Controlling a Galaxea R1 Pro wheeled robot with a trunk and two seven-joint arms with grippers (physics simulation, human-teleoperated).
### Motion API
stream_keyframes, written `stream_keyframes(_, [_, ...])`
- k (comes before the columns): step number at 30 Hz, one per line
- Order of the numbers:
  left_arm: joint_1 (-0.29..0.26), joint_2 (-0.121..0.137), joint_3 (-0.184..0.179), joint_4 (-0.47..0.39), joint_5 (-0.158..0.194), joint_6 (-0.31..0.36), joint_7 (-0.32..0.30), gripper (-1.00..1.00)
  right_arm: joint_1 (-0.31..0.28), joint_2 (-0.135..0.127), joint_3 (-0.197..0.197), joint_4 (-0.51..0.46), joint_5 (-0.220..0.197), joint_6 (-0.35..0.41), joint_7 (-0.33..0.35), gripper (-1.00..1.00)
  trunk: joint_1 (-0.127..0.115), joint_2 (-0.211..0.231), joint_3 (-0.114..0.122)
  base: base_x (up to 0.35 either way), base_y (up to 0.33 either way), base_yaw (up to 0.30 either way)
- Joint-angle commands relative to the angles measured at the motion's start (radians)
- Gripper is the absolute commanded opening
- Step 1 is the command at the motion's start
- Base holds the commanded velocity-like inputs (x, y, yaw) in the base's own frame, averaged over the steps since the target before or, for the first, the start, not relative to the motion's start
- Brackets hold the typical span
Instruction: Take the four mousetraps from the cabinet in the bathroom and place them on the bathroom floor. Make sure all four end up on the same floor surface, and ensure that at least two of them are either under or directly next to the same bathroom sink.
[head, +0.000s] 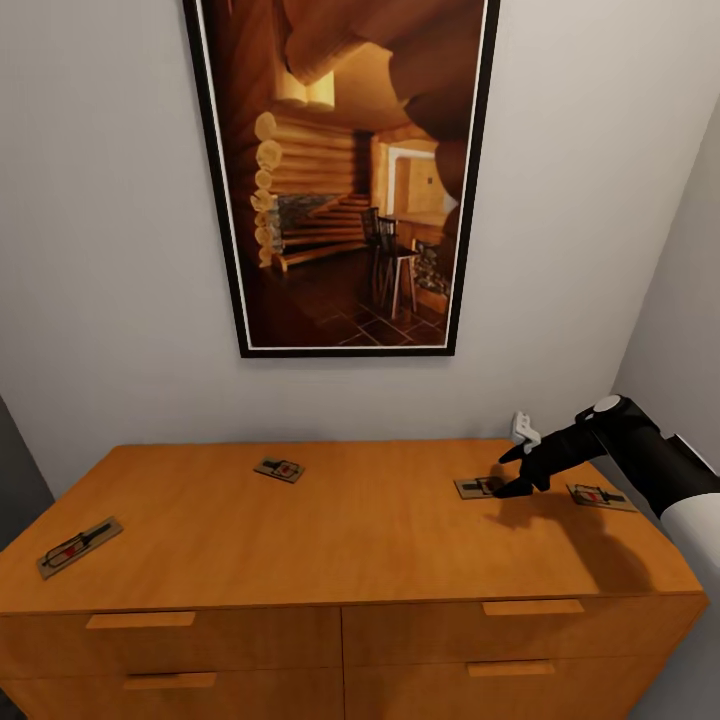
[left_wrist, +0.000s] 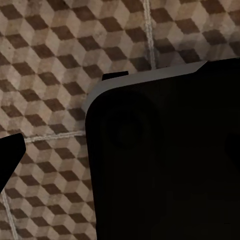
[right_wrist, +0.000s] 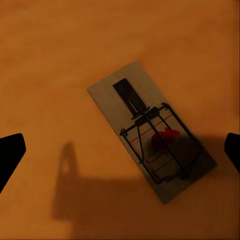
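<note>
Drawer fronts of the cabinet (head: 350, 640) sit closest to my head camera, and all four mousetraps lie on its top, none on the bathroom floor (left_wrist: 50, 60) yet. One mousetrap (head: 80, 546) is at 8 o'clock on the top, one (head: 280, 469) at 11, one (head: 480, 487) at 2, the last (head: 601, 496) at 3. I have my right hand (head: 515, 478) poised over the 2 o'clock trap; the right wrist view shows that trap (right_wrist: 152, 131) right of centre between fingers (right_wrist: 10, 155) spread wide apart, which I judge a line-up for pinching the board across its width. My left hand points down at the floor tiles; whether it is apart or together I cannot tell.
</note>
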Motion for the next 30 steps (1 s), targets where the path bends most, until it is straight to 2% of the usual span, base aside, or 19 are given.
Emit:
stream_keyframes(1, [-0.002, -0.001, -0.008, 0.005, 0.000, -0.007, 0.006, 1.00, -0.001, -0.001, 0.002, -0.001, 0.002, 0.010, 0.002, 1.00, 0.000, -0.001, -0.001, 0.000, 0.000, 0.000])
stream_keyframes(30, [-0.002, -0.001, -0.008, 0.005, 0.000, -0.007, 0.005, 1.00, -0.001, -0.001, 0.003, -0.001, -0.002, 0.010, -0.003, 1.00, 0.000, -0.001, -0.001, 0.040, 0.000, 0.000])
